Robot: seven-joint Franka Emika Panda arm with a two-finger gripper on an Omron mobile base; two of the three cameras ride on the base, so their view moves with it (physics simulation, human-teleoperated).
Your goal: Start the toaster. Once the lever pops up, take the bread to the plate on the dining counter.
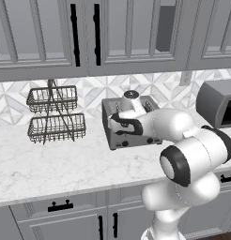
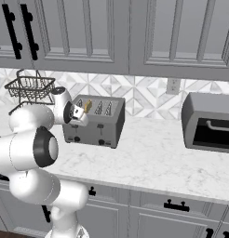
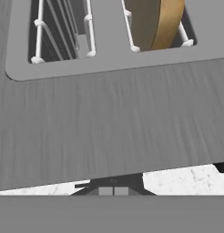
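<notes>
The grey toaster (image 1: 123, 138) (image 2: 95, 126) (image 3: 109, 113) stands on the marble wall counter against the tiled wall. The orange-brown bread (image 2: 88, 106) (image 3: 163, 22) sits upright in its second slot from the left, and the slot beside it is empty. My gripper (image 2: 82, 119) (image 3: 114, 191) (image 1: 116, 120) is shut and holds nothing. It hangs at the toaster's front edge, on the bread's side, pointing down past the front face. The fingers hide the lever below them. The plate and the dining counter are out of view.
A two-tier wire basket rack (image 1: 54, 112) (image 2: 30, 88) stands left of the toaster. A larger grey microwave-like box (image 1: 218, 103) (image 2: 209, 123) sits to the right. Upper cabinets hang close above. Bare counter (image 1: 51, 164) lies in front.
</notes>
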